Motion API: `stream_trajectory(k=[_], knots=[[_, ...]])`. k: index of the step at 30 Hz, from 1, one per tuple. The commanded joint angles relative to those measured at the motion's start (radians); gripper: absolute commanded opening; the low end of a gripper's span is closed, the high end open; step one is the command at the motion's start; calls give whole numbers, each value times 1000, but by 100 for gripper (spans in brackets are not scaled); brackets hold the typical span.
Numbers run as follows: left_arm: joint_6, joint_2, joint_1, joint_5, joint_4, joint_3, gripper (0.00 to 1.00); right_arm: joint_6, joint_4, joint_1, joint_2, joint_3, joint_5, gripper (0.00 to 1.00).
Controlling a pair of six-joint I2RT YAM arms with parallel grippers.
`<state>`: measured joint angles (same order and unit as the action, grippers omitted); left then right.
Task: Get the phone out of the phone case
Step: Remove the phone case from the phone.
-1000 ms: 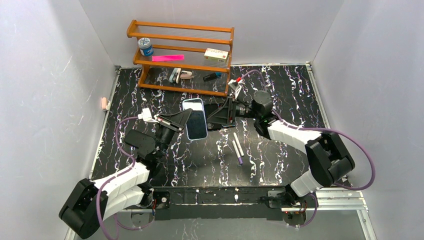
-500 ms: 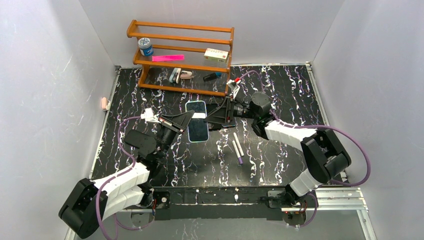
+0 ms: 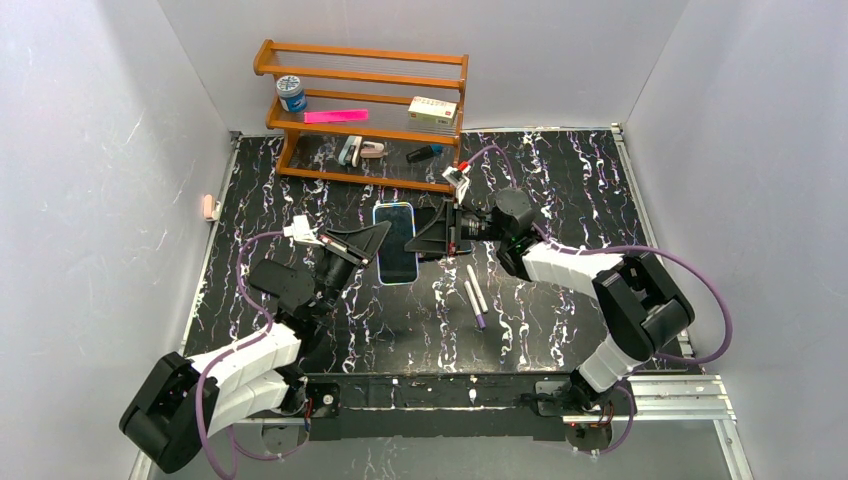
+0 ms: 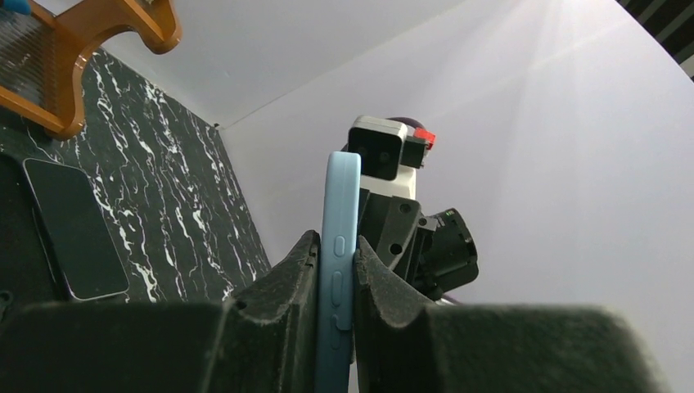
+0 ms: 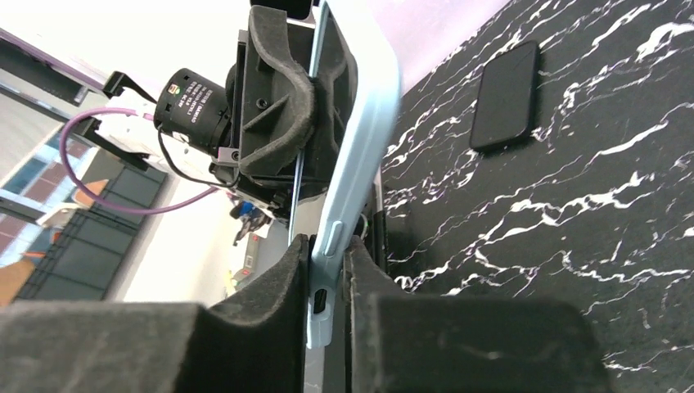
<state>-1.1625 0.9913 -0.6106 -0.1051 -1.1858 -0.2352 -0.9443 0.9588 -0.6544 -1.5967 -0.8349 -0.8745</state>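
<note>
A light blue phone case (image 3: 397, 243) hangs above the middle of the table, its dark face turned up; that face looks like the phone. My left gripper (image 3: 383, 238) is shut on its left edge and my right gripper (image 3: 412, 237) on its right edge. In the left wrist view the case (image 4: 342, 196) stands edge-on, side buttons showing, clamped between my left gripper (image 4: 335, 254) pads. In the right wrist view the case (image 5: 360, 139) runs up from my right gripper (image 5: 327, 254), which pinches the edge near a port cut-out.
A wooden shelf (image 3: 360, 110) with a jar, a box and small items stands at the back. Two white pens (image 3: 474, 292) lie right of centre. A flat black phone-like slab (image 4: 74, 225) (image 5: 507, 94) lies on the marble table.
My right gripper has shut on the case's right edge after standing open beside it. The case has levelled out and its face looks darker. The left grip is unchanged.
</note>
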Motion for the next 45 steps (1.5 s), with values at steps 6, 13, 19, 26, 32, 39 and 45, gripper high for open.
stream_trajectory(k=[6,13,19,26,32,39,45], knots=[[-48,-3,136,233,-47,-43,15,209,-191,46,24,-126,-124,1],[-47,32,258,508,-32,-103,32,357,-418,80,6,-245,-262,1],[-18,95,281,663,-10,-176,40,481,-592,80,-20,-339,-337,1],[7,154,283,795,4,-235,42,531,-670,78,-48,-407,-371,1],[18,170,284,867,16,-261,28,584,-751,70,-74,-462,-381,1],[25,148,284,837,32,-256,0,599,-774,68,-66,-475,-333,1],[25,43,289,609,106,-199,0,526,-663,68,10,-371,-164,38]])
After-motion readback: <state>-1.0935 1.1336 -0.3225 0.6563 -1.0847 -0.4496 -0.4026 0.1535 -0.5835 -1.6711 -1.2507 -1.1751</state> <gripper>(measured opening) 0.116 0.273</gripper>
